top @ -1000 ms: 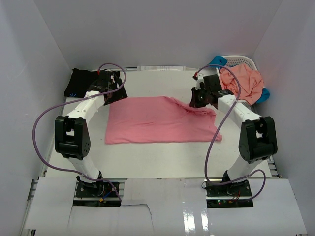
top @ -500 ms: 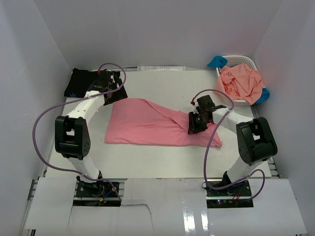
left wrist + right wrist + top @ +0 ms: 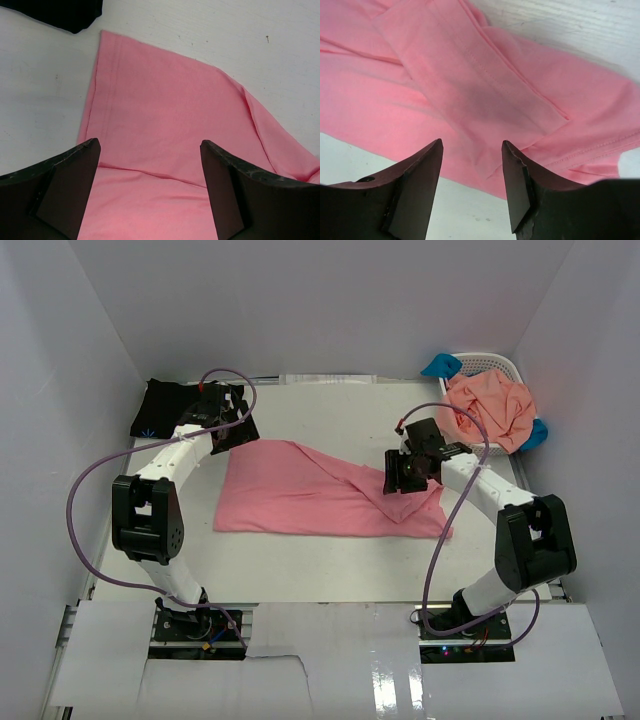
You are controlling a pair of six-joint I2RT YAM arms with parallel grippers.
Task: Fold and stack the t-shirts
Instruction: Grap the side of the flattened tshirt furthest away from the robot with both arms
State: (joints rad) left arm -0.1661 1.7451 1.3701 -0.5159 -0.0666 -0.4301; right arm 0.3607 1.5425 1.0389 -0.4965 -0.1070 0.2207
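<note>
A rose-pink t-shirt (image 3: 310, 490) lies spread on the table, its right part folded over toward the front (image 3: 485, 85). My right gripper (image 3: 398, 480) hovers over that folded right end, jaws open and empty above the pink cloth (image 3: 472, 145). My left gripper (image 3: 238, 430) stands wide open over the shirt's far left corner (image 3: 150, 145), holding nothing. A black t-shirt (image 3: 160, 407) lies folded at the back left; its corner shows in the left wrist view (image 3: 65, 12). A salmon-orange t-shirt (image 3: 490, 405) and a bright blue one (image 3: 441, 365) sit in the basket.
A white lattice basket (image 3: 505, 365) stands at the back right corner. White walls close in the table on three sides. Purple cables loop from both arms. Bare white table (image 3: 300, 560) runs along the front of the pink shirt.
My right gripper carried the shirt's right sleeve part from the back right toward the front, laid it over the shirt, opened, and has drawn back a little. The left arm has stayed put.
</note>
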